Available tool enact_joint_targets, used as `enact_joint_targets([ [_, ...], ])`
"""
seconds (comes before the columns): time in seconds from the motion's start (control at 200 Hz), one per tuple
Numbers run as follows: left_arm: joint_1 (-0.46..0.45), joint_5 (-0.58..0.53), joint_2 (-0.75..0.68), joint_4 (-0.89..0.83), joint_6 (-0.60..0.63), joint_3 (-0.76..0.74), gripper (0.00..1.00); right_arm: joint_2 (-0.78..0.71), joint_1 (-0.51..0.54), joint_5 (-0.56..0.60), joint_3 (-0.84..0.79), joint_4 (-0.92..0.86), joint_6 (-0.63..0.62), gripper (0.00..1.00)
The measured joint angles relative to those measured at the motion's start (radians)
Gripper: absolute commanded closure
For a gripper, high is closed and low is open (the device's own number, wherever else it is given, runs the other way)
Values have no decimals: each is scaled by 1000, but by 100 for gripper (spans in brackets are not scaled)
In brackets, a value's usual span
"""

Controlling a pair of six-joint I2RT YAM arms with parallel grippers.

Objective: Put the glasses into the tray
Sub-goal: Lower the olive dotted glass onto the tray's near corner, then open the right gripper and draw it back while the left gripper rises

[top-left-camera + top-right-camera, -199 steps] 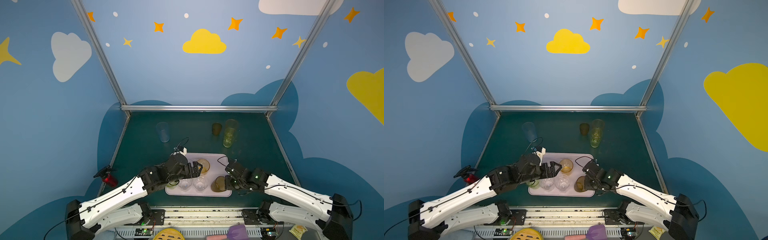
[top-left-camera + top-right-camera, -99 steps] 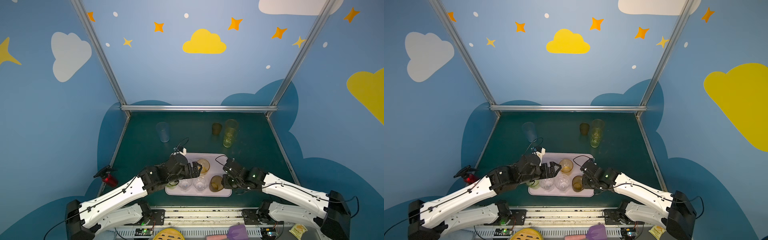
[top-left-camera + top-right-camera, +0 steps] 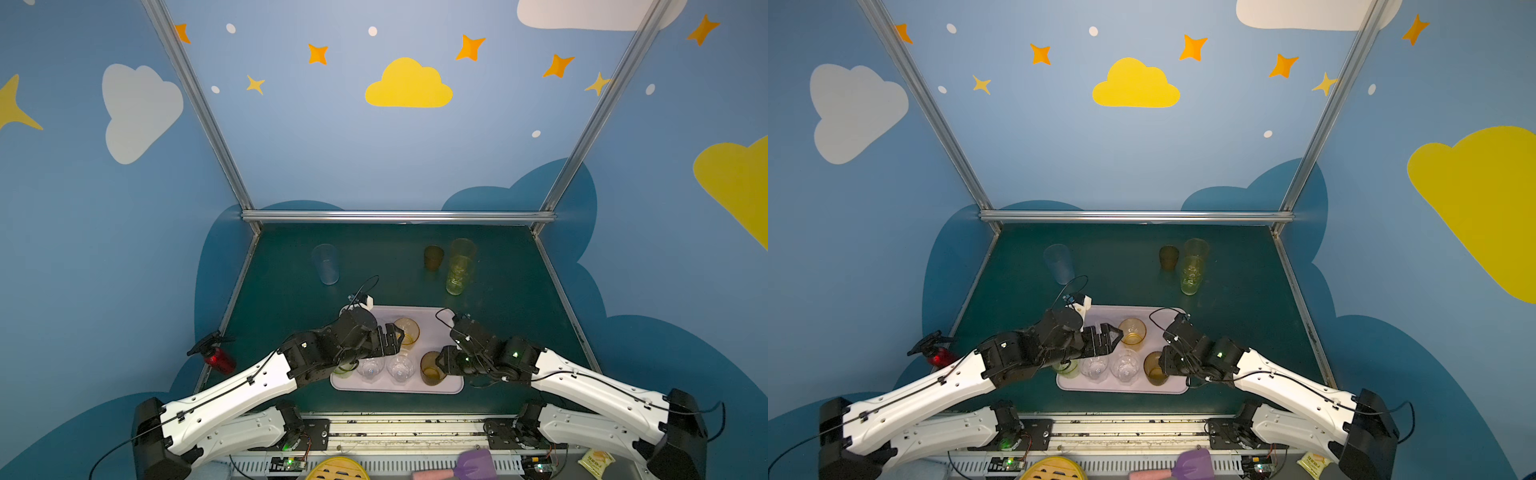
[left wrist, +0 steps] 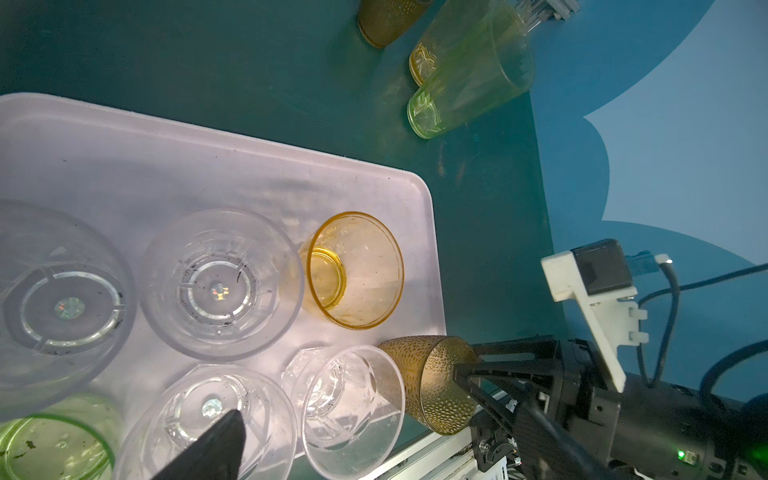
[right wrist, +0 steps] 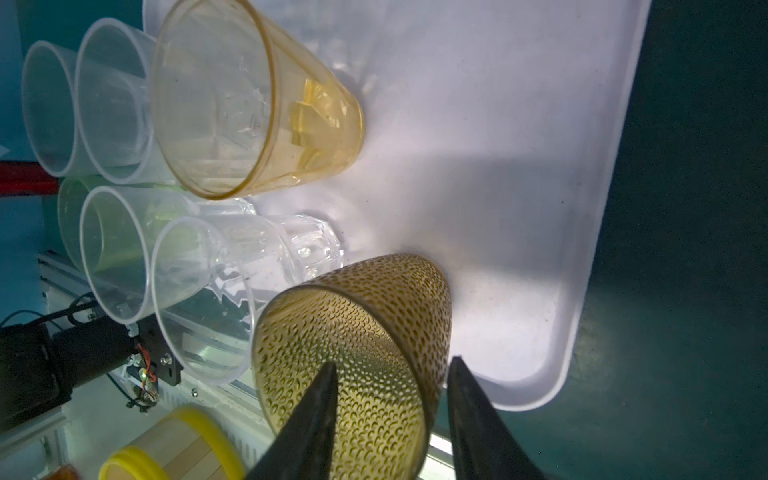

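Observation:
The pale lilac tray (image 3: 428, 316) (image 3: 1121, 390) lies near the table's front. On it stand a brown dimpled glass (image 3: 430, 368) (image 5: 365, 332), a yellow glass (image 3: 407, 330) (image 4: 353, 270), two clear glasses (image 3: 384, 368) in front and a green one (image 3: 344, 370); the left wrist view shows two more clear ones. My right gripper (image 3: 444, 365) (image 5: 392, 362) is open, one finger inside the brown glass, one outside, neither pressing the wall. My left gripper (image 3: 394, 337) hovers open over the clear glasses; one fingertip (image 4: 220, 449) shows. On the table behind stand a pale blue glass (image 3: 326, 264), a brown one (image 3: 433, 257) and two tall yellowish ones (image 3: 459, 272).
A red and black object (image 3: 216, 357) sits at the table's left edge. A metal rail (image 3: 395, 216) closes the back, blue walls the sides. Below the front edge lie a yellow round item (image 3: 336, 469) and a purple spatula (image 3: 473, 463).
My right gripper has shifted the brown glass slightly left, next to the clear glasses, and its jaws have opened off the glass wall. The left arm has not moved.

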Motion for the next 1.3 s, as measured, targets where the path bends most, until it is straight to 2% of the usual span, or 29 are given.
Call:
enact_joint_targets([
  [0.085, 0, -1, 1, 0, 2, 0, 0, -15, 0, -3, 0, 3, 1, 46],
  [0.456, 0, -11, 21, -2, 16, 11, 0, -66, -1, -4, 0, 5, 0, 39],
  [1.096, 2, -37, 104, 3, 38, 75, 0, -195, -40, -13, 0, -4, -5, 36],
  [1.302, 32, -42, 142, 18, 38, 77, 0, -230, -72, -45, 0, -19, -21, 36],
])
